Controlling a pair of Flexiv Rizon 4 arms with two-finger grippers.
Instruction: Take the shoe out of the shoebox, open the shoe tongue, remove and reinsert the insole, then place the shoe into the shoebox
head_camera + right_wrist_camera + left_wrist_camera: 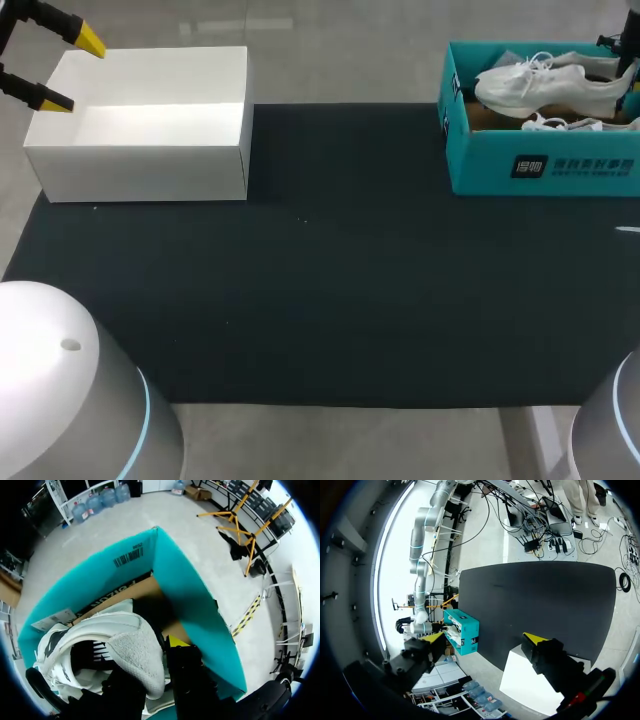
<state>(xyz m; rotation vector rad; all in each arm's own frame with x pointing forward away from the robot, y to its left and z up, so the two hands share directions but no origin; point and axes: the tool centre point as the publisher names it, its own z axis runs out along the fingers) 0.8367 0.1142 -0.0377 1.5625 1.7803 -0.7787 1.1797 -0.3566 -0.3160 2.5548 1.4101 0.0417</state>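
A white shoe lies on its side in the teal shoebox at the table's far right, with a second white shoe beside it. In the head view only a dark bit of my right gripper shows, at the shoe's heel end. The right wrist view shows my right gripper shut on the padded heel of the shoe, inside the teal shoebox. My left gripper hangs open and empty over the far left corner. The left wrist view also shows it, my left gripper, spread wide.
An open white box stands at the table's far left, under my left gripper, and shows as the white box in the left wrist view. A dark mat covers the table between the two boxes.
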